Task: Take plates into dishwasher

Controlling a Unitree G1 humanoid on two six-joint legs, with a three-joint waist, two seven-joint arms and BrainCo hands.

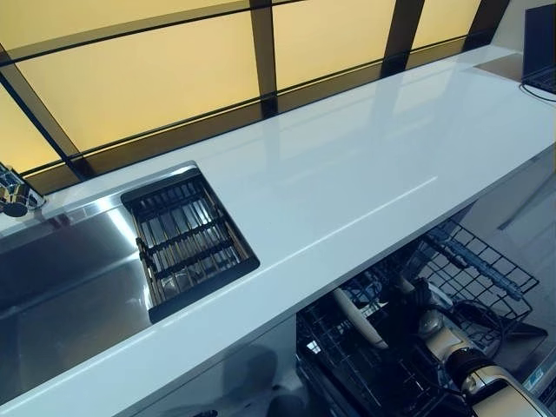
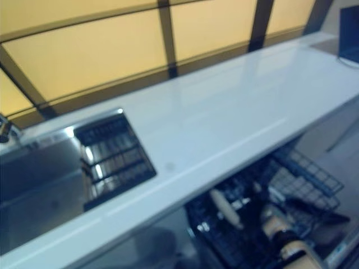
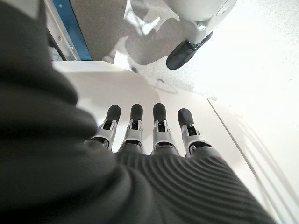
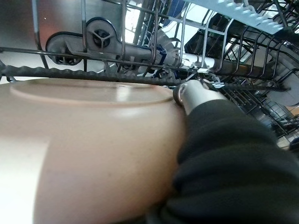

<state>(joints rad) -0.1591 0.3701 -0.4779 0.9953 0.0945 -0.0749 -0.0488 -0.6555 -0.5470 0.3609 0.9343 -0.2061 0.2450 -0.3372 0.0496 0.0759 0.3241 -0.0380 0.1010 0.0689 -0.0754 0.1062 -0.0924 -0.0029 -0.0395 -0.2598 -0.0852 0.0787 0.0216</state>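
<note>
A beige plate point(image 4: 93, 140) fills the right wrist view, with my right hand's thumb point(image 4: 191, 93) pressed against its edge. In the left eye view the plate point(image 1: 358, 318) stands on edge in the open dishwasher's wire rack point(image 1: 486, 269), below the counter's front edge. My right hand point(image 1: 417, 300) is down in the rack beside the plate and grips it; its fingers are hidden behind the plate. My left hand point(image 3: 149, 140) shows only in its own wrist view, fingers straight, empty, over a white surface.
A long white countertop point(image 1: 347, 174) runs above the dishwasher. A steel sink point(image 1: 61, 278) with a black drainer insert point(image 1: 187, 239) is at the left, with a tap point(image 1: 13, 195) at the far left. A dark laptop point(image 1: 540, 43) sits at the far right.
</note>
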